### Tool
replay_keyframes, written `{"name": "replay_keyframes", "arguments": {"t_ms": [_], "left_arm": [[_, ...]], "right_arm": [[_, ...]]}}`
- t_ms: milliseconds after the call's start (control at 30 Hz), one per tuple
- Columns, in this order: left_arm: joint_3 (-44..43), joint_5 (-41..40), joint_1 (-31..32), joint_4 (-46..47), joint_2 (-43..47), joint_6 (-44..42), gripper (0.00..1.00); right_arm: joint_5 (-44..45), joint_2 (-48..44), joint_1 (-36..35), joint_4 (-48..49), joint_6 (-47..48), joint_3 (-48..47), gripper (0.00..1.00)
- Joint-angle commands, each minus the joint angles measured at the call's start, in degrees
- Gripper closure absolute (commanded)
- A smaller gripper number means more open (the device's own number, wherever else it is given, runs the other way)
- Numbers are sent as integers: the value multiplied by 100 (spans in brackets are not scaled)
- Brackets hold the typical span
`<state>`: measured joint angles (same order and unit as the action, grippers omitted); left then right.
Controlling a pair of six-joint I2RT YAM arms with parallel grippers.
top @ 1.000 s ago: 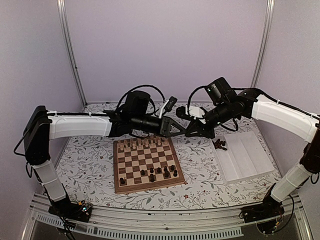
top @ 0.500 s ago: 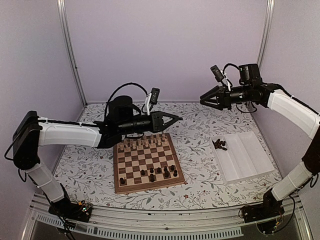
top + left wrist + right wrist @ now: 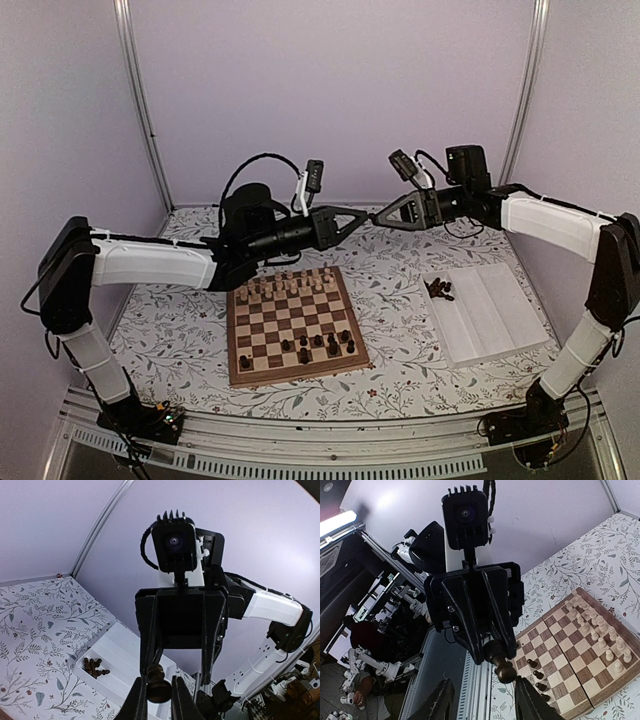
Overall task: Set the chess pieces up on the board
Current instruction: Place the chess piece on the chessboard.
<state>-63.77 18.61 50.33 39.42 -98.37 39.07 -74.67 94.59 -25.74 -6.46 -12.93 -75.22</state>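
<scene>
Left gripper (image 3: pixel 356 214): fingers clamped together on one dark chessman (image 3: pixel 159 688), pinched between the very tips with part of it protruding past them; held raised in the air, tips aimed at the right gripper (image 3: pixel 380 222)

Right gripper: fingers (image 3: pixel 439 702) spread wide apart, nothing between them; tips face the left gripper's tips, near but not touching; the held chessman sits just ahead of the gap between the right fingers, as seen in the right wrist view

Board (image 3: pixel 232 335): flat on the floral table cover (image 3: pixel 400 300), below both pairs of fingers and toward the arm bases

Pale chessmen (image 3: pixel 290 286): lined up along the board's far rows, the side closest under the left fingers

Dark chessmen on the board (image 3: pixel 320 345): several standing on the near rows, well apart from either pair of fingers

White tray (image 3: pixel 505 320): on the table below the right arm, well apart from the right fingers; long compartments

Dark chessmen in the tray (image 3: pixel 440 290): small heap in the far end of the compartment closest to the board
</scene>
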Motion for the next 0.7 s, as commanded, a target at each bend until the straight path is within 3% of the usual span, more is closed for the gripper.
{"name": "replay_keyframes", "arguments": {"t_ms": [0,267,433,533,667], "left_arm": [[-240,143,108,143,-196,-13,92],[-318,203,126,114,-271,-1,92],[-357,214,127,53,-301,12,91],[-427,190,131,-168,-300,-51,84],[-481,-123,90,-926,92,-560,68]], "right_arm": [[-254,162,-58,442,-455,-80,55],[-311,218,-56,593,-629,-47,65],[-308,220,-57,587,-634,-38,79],[-196,198,-47,434,-528,-79,88],[714,120,-46,-806,474,-513,93]]}}
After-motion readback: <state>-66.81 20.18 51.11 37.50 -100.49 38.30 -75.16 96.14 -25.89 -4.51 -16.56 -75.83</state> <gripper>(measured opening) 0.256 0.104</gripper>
